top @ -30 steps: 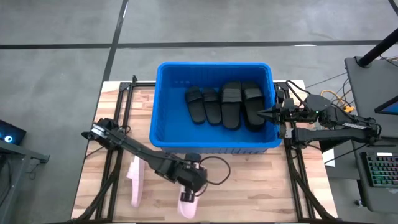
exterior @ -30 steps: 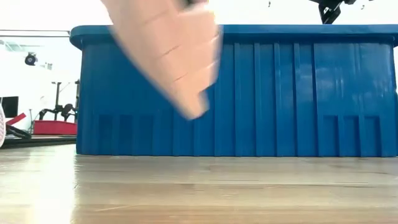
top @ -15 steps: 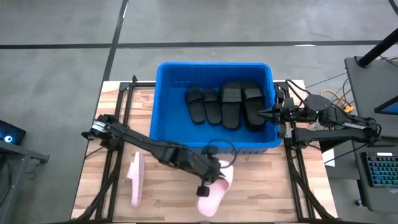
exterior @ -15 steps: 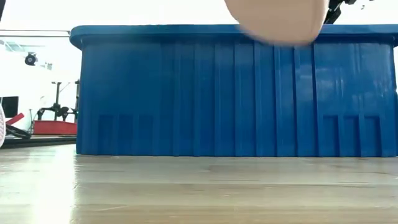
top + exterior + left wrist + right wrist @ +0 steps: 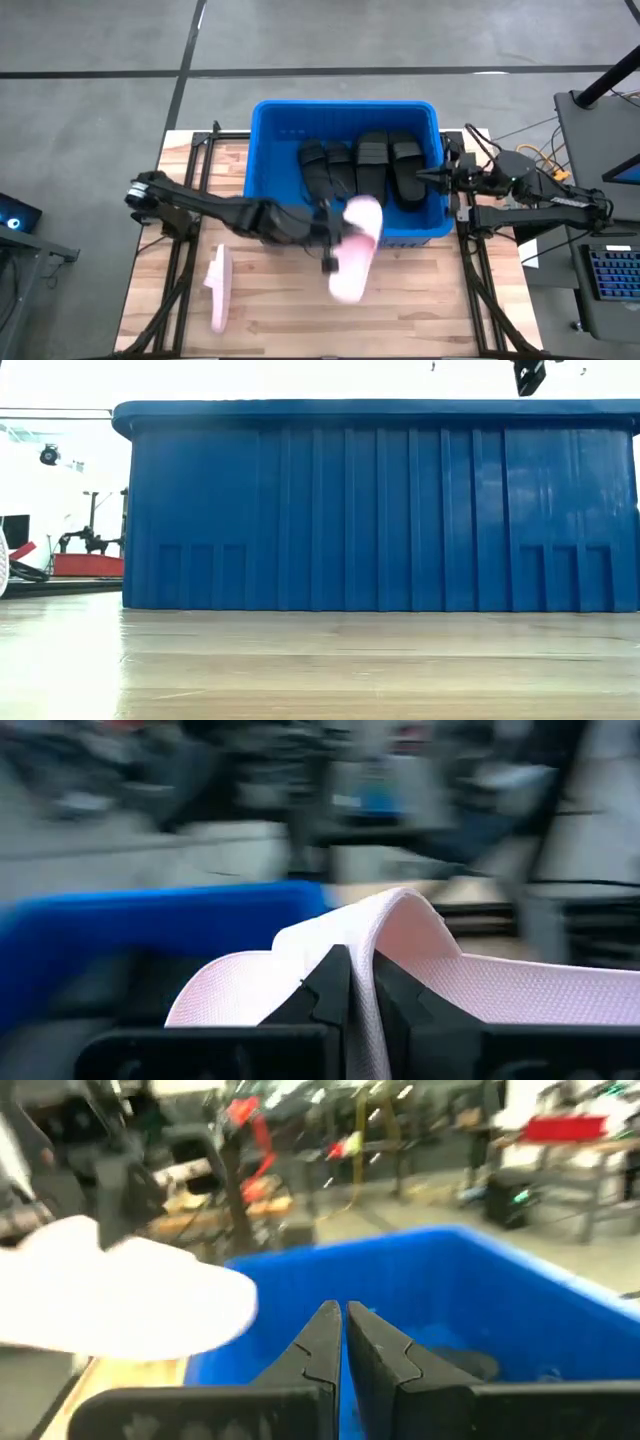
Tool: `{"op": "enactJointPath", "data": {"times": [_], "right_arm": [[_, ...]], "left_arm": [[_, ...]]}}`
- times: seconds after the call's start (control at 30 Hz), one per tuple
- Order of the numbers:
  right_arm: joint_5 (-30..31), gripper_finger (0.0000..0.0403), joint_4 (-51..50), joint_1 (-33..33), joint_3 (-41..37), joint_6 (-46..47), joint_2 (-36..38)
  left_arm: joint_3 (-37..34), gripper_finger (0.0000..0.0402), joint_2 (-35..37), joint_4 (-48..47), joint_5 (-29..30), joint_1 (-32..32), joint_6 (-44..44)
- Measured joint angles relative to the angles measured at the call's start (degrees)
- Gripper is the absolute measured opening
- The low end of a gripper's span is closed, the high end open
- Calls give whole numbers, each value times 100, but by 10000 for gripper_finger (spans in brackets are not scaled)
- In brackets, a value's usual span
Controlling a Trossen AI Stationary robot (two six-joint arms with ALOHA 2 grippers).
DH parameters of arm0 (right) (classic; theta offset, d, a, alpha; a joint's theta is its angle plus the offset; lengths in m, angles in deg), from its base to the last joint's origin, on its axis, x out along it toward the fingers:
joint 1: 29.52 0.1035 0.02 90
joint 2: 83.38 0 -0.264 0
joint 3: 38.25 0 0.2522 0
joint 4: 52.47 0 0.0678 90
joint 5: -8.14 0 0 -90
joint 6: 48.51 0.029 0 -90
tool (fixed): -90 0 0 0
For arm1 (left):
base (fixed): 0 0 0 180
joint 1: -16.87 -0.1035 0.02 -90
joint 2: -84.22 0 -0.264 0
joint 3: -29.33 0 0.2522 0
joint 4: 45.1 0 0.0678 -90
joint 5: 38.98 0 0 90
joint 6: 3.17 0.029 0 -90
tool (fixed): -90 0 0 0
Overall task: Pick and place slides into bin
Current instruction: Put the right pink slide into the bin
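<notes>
Left claw [image 5: 327, 232], clamped on blurred pink slide [image 5: 355, 250], hides bin [image 5: 262, 165] wall; right claw [image 5: 420, 179] together.

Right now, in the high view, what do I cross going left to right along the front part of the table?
Pink slide lying on the table → left gripper shut on the lifted pink slide → bin's front right corner.

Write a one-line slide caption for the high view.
Left gripper carries a pink slide over the blue bin's near wall; four black slides lie inside.
</notes>
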Motion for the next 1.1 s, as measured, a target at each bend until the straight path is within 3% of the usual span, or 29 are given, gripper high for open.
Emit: {"op": "enactJointPath", "data": {"times": [0.1, 0.2, 0.33, 0.4, 0.53, 0.63, 1.1], "right_arm": [[588, 13, 410, -1, 0, 4, -24], [1433, 13, 893, 0, 0, -64, -83], [2485, 13, 1524, -2, 0, -116, -239], [2717, 13, 1777, -1, 0, -120, -305], [2755, 13, 1929, -1, 0, -118, -404], [2757, 13, 1939, -1, 0, -116, -505], [2762, 13, 2229, 1, 0, 227, -1143]], "left_arm": [[-101, 1, 200, -86, 801, -303, 470], [-182, 1, 336, -396, 1128, -725, 794], [-209, 1, 424, -1086, 957, -1495, 972], [-257, 1, 423, -1330, 454, -1947, 980], [-619, 1, 412, -980, -720, -2852, 1240], [-994, 1, 487, -655, -1290, -3392, 1530], [-2541, 1, 885, -682, -1408, -4870, 2843]]}}
